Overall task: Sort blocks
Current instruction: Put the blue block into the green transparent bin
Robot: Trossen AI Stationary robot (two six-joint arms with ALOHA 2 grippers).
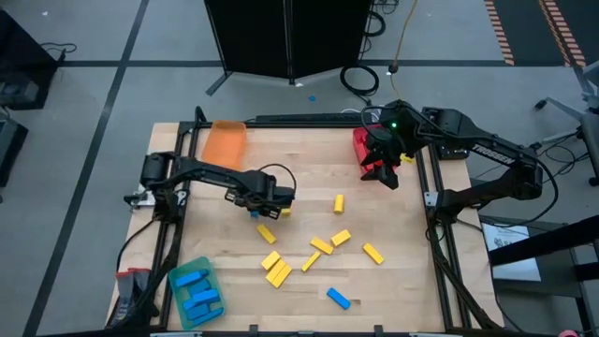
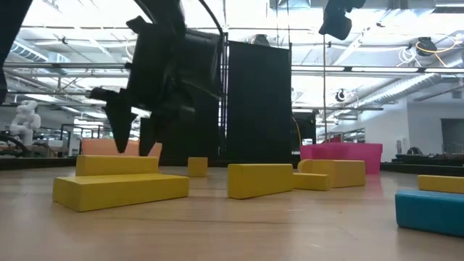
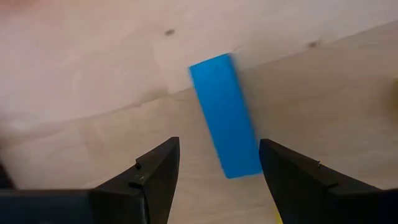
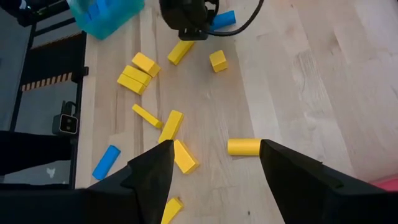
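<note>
Scattered small yellow rectangular blocks [image 1: 321, 246] crowd the frame's lower middle; bare wooden bench [image 1: 309, 164] lies open between both dark arms, upper centre.

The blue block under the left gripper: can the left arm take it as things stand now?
Probably yes. The left gripper hangs open above the blue block, which lies between its fingers with nothing on it. A yellow block lies close by.

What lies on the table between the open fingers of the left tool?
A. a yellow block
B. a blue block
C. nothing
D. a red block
B: the left wrist view shows a blue block lying on the wood between the left tool's spread fingers, not yet gripped.
</note>
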